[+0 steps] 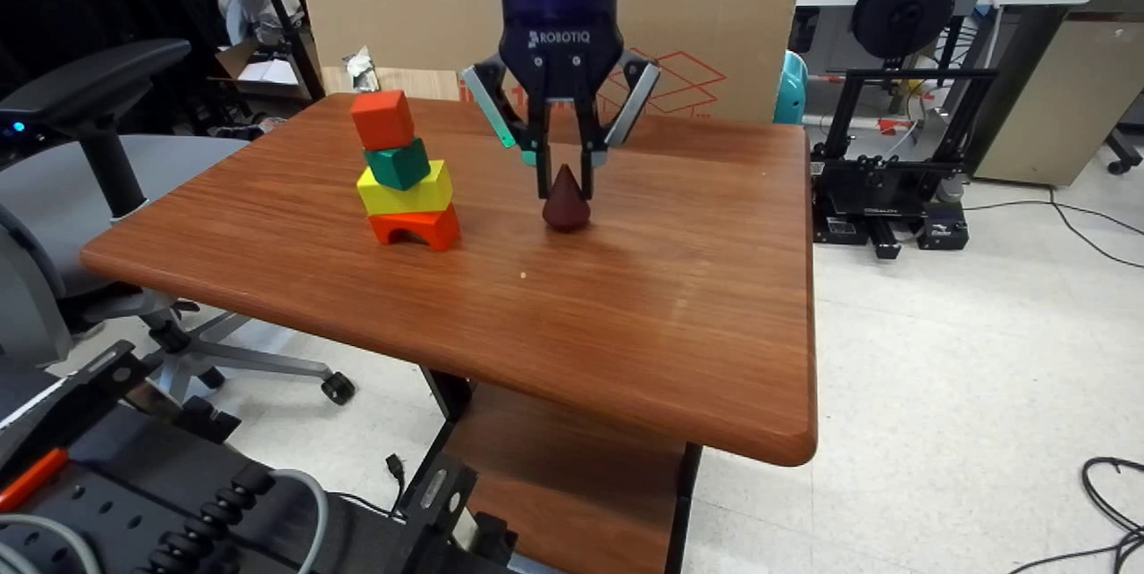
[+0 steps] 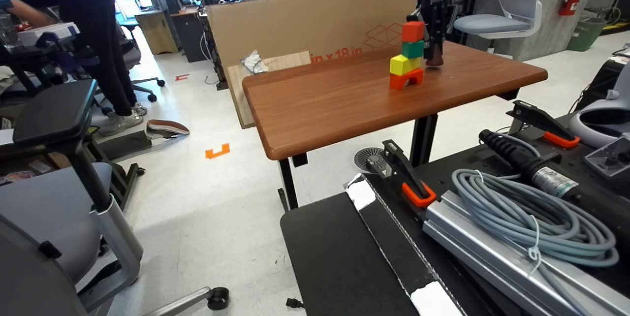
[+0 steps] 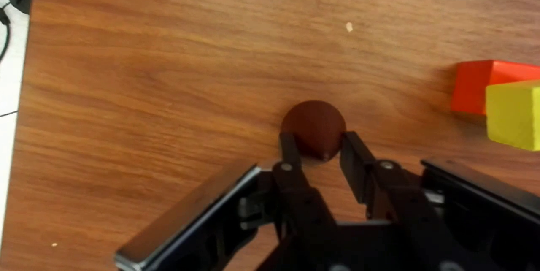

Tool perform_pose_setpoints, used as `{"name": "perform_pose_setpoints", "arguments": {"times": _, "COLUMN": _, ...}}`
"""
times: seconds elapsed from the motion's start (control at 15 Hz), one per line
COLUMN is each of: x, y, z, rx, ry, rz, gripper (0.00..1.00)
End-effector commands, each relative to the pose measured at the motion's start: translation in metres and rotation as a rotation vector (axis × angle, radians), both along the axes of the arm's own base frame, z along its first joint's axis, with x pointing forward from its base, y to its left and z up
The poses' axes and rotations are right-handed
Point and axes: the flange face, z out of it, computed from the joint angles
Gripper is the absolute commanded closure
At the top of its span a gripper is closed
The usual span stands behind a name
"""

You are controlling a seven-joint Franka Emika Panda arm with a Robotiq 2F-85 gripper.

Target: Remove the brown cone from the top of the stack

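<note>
The dark reddish-brown cone (image 1: 566, 209) is point-up at the table surface, away from the stack. It also shows in the wrist view (image 3: 314, 125). My gripper (image 1: 565, 191) points down with its fingertips on either side of the cone's upper part; they look in contact with it, shut on it. I cannot tell whether the base touches the table. The stack (image 1: 407, 189) stands apart from the cone: an orange-red arch, a yellow block, a green block and a red block on top, set unevenly. In the wrist view only part of the stack (image 3: 512, 115) shows at the right edge.
The brown wooden table (image 1: 679, 306) carries the stack, with the cone at its surface. A big cardboard box (image 2: 344, 20) stands behind the table. A grey office chair (image 1: 170, 163) is close to one table edge. A black cart with clamps and cables (image 2: 492, 207) stands in front.
</note>
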Motion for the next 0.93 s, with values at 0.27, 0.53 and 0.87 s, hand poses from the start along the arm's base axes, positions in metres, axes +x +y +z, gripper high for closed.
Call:
{"name": "perform_pose_setpoints", "arguments": {"times": 0.27, "x": 0.032, "y": -0.014, "z": -0.010, "rx": 0.050, "ry": -0.028, "rz": 0.031, "gripper": 0.44}}
{"name": "perform_pose_setpoints", "arguments": {"times": 0.53, "x": 0.028, "y": -0.005, "z": 0.034, "rx": 0.039, "ry": -0.117, "rz": -0.035, "gripper": 0.22}}
{"name": "perform_pose_setpoints", "arguments": {"times": 0.87, "x": 0.010, "y": 0.001, "z": 0.137, "rx": 0.053, "ry": -0.260, "rz": -0.241, "gripper": 0.00}}
